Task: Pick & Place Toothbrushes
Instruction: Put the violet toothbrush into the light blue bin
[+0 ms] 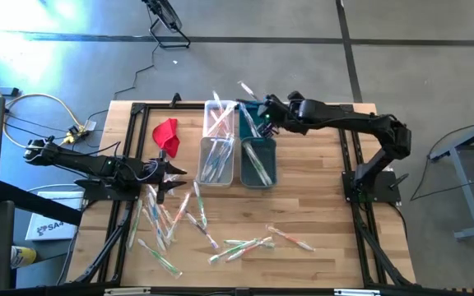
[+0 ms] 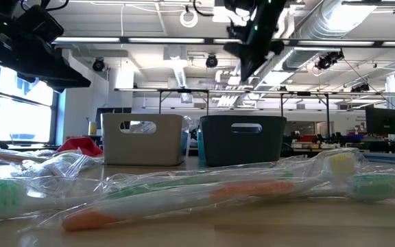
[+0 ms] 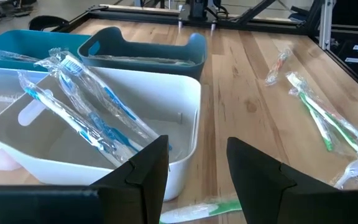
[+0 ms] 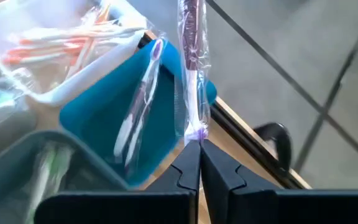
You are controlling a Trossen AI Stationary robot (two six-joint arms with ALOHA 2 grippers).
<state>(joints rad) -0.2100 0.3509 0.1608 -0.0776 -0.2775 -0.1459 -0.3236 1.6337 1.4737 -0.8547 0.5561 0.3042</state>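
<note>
Wrapped toothbrushes (image 2: 204, 192) lie closest, scattered on the table's (image 1: 303, 205) front half. Right gripper (image 4: 194, 146) is over the far teal bin (image 4: 104, 118), pinched tight on a purple toothbrush (image 4: 191, 56). Left gripper (image 3: 197, 168), jaws apart w/ nothing between, hangs near the white bin (image 3: 104, 143).

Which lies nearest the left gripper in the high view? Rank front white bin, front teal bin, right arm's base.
1. Front white bin, just right of the left gripper.
2. Front teal bin, next over.
3. Right arm's base, table's right edge.
</note>
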